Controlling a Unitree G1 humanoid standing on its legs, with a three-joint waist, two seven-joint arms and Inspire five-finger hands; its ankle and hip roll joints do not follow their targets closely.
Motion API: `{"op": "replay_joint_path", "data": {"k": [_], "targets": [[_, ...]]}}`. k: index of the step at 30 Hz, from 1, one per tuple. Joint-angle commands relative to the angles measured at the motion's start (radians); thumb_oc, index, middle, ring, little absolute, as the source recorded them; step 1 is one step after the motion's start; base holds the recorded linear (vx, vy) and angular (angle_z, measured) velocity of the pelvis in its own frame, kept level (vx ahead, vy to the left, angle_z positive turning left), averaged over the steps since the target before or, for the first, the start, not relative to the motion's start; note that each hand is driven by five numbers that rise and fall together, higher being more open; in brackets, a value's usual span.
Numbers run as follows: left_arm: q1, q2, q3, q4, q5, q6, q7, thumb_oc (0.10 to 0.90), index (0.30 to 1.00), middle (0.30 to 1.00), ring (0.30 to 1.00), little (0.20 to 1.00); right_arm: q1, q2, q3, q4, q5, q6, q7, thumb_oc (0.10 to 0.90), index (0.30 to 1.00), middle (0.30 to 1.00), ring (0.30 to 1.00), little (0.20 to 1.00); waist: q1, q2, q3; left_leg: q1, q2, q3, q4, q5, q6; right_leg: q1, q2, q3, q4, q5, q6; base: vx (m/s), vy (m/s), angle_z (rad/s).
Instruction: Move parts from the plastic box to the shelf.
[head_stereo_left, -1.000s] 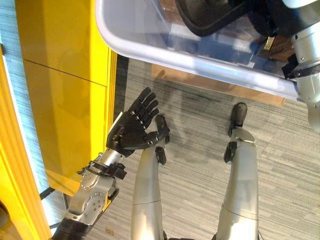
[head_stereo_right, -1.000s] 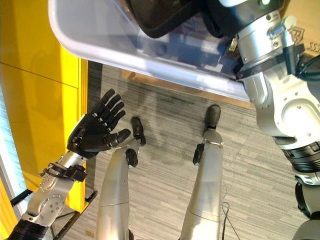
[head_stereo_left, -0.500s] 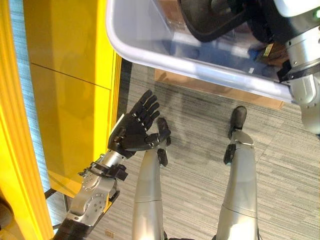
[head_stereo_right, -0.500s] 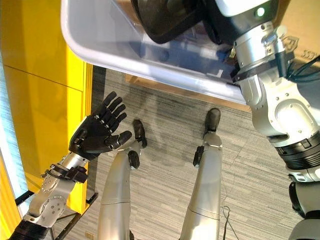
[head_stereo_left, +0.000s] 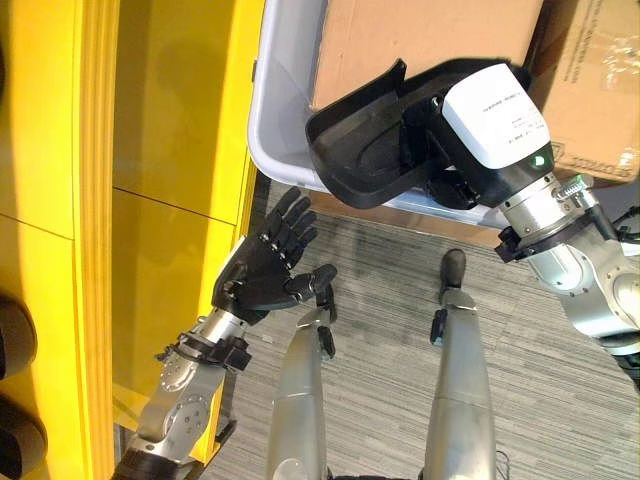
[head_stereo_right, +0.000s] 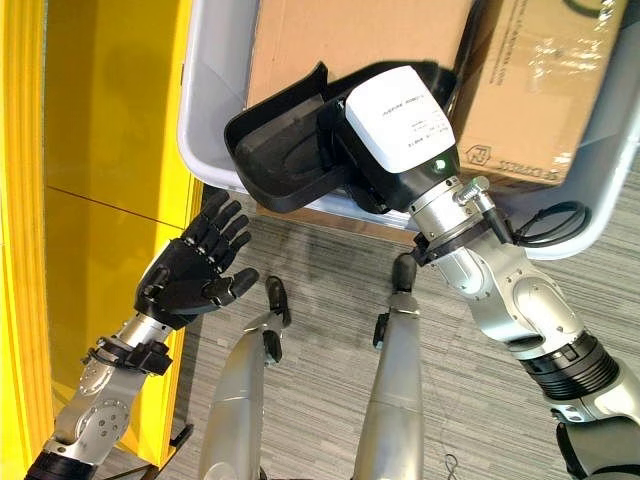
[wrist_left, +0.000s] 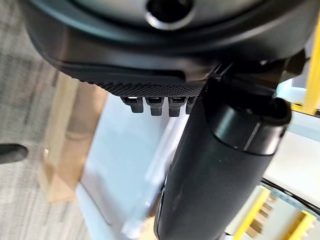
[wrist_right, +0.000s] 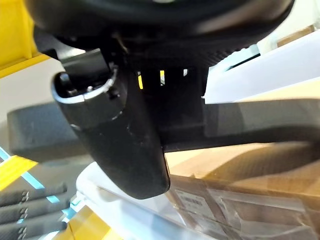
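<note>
A yellow shelf (head_stereo_left: 150, 200) runs down the robot's left side, and the pale plastic box (head_stereo_right: 205, 150) sits just beside it, above the grey carpet (head_stereo_left: 560, 400). Two cardboard boxes (head_stereo_right: 540, 90) fill much of the plastic box and lie behind the black part (head_stereo_left: 365, 160), a curved tray-like shell held over the box's near rim. The right hand (wrist_right: 125, 140) has this part in its grip: the right wrist view shows the thumb wrapped across the dark edge, a contact that the eye views hide behind the white wrist housing. The left hand (head_stereo_left: 265, 275) hangs between the shelf and the box, palm inward, fingers spread and holding nothing. The left wrist view adds the plastic box's outer wall (wrist_left: 120, 165) and a brown cardboard piece (wrist_left: 62, 140) on the carpet beneath it.
</note>
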Motion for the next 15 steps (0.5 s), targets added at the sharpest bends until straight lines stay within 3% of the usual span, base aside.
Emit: {"op": "replay_joint_path", "data": {"k": [1,11,15], "targets": [[0.076,0.026,0.058,-0.141,-0.055,-0.042,-0.051,0.900,1.000,1.000,1.000,1.000,-0.106,0.008,-0.104,-0.182,0.033,-0.084,-0.051,0.400,0.300,0.300,0.300,0.300,-0.013,-0.006,-0.007,0.080,0.075,-0.028,-0.123,0.041,0.017,0.116,-0.016,-0.026,-0.043,-0.089,-0.007,0.03,-0.021,0.01],[0.090,0.041,0.089,-0.169,-0.012,-0.004,-0.049,0.900,1.000,1.000,1.000,1.000,-0.064,0.004,-0.149,-0.142,0.079,-0.063,-0.011,0.400,0.300,0.300,0.300,0.300,-0.007,-0.044,-0.007,0.278,0.095,-0.027,-0.168,0.026,0.017,0.316,-0.022,-0.052,-0.084,-0.104,0.001,0.04,-0.019,-0.01],[0.093,0.057,0.105,-0.163,0.107,-0.053,-0.002,0.900,1.000,1.000,1.000,1.000,-0.040,-0.025,-0.166,-0.127,0.129,-0.044,0.058,0.400,0.300,0.300,0.300,0.300,-0.008,-0.059,-0.007,0.354,0.103,-0.023,-0.197,0.028,0.014,0.392,-0.022,-0.060,-0.111,-0.105,0.006,0.05,0.008,-0.02]]}}
